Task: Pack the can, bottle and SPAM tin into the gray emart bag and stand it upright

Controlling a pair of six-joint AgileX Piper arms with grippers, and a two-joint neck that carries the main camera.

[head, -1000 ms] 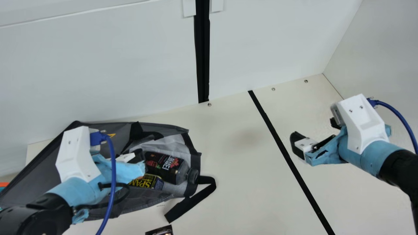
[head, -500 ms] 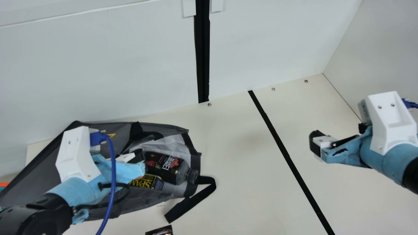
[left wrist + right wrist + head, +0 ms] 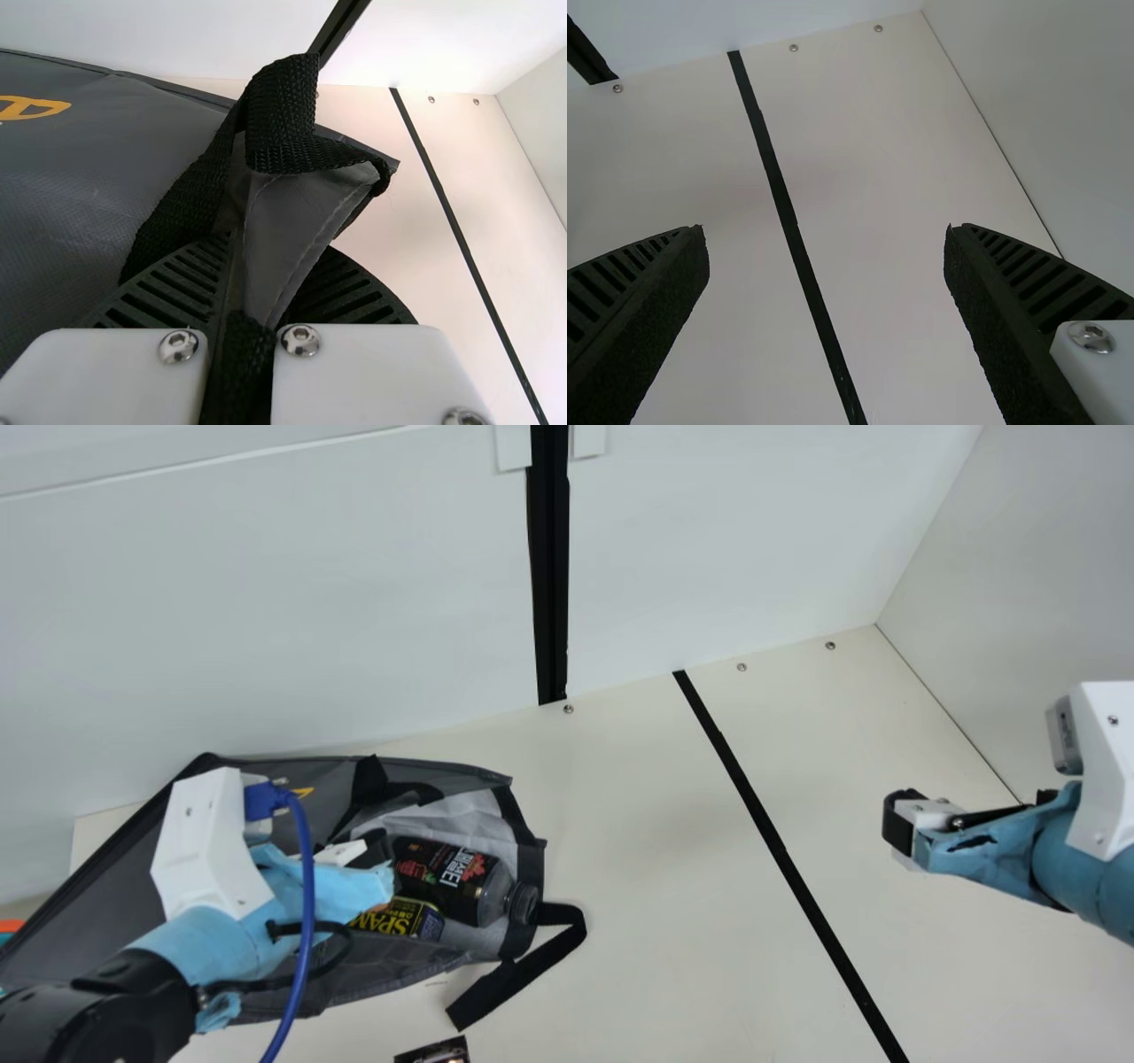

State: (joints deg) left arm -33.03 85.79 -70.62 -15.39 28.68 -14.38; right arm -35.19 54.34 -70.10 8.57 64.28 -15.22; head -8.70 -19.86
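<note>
The gray bag point(image 3: 292, 779) lies on its side at the left in the main view, mouth facing right. Inside its mouth rest the black bottle point(image 3: 456, 879) and, beside it, the SPAM tin point(image 3: 403, 919). My left gripper point(image 3: 376, 850) is at the bag's opening; in the left wrist view the left gripper point(image 3: 239, 328) is shut on the bag's edge and black strap, with gray cloth point(image 3: 297, 221) pinched between the fingers. Far right, over bare table, is my right gripper point(image 3: 899, 828); in the right wrist view the right gripper point(image 3: 828, 310) stands wide open, holding nothing.
A dark printed object point(image 3: 434, 1052) is cut off by the main view's bottom edge. The bag's loose strap point(image 3: 514, 970) trails onto the table. A black stripe point(image 3: 771, 833) crosses the table point(image 3: 638, 868); white walls stand behind and at right.
My right arm has moved off to the right, away from the bag, its gripper staying empty. The left gripper, the bag and the things in it have kept still.
</note>
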